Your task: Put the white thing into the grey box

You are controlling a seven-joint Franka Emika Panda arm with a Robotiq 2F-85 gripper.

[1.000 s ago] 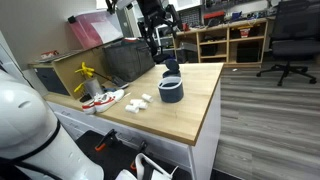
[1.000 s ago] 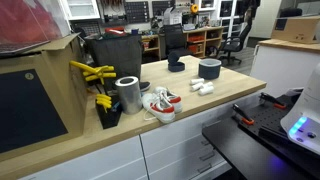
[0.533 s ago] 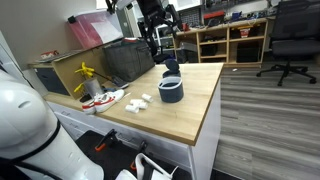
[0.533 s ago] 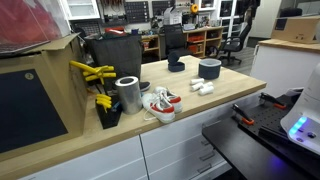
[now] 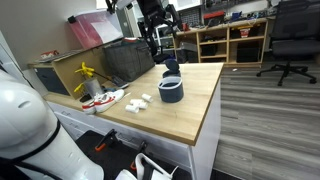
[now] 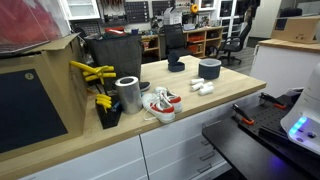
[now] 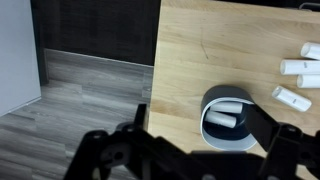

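The grey box (image 5: pixel 171 95) is a squat round dark tub with a lighter rim, standing on the wooden table, and it shows in both exterior views (image 6: pixel 209 70). In the wrist view the tub (image 7: pixel 206 125) lies below me with white rolls (image 7: pixel 224 118) inside it. More small white pieces (image 5: pixel 134 104) lie on the table beside the tub (image 6: pixel 203 88) (image 7: pixel 299 67). My gripper (image 5: pixel 164 46) hangs well above the tub. In the wrist view its dark fingers (image 7: pixel 190 160) are spread apart, and nothing is between them.
White-and-red shoes (image 5: pixel 103 98) (image 6: pixel 160 102) lie near the white pieces. A metal can (image 6: pixel 128 93), yellow tools (image 6: pixel 92 72) and a big dark bin (image 5: pixel 128 58) stand behind. A small black object (image 5: pixel 170 68) sits past the tub. The table edge (image 7: pixel 148 90) drops to the floor.
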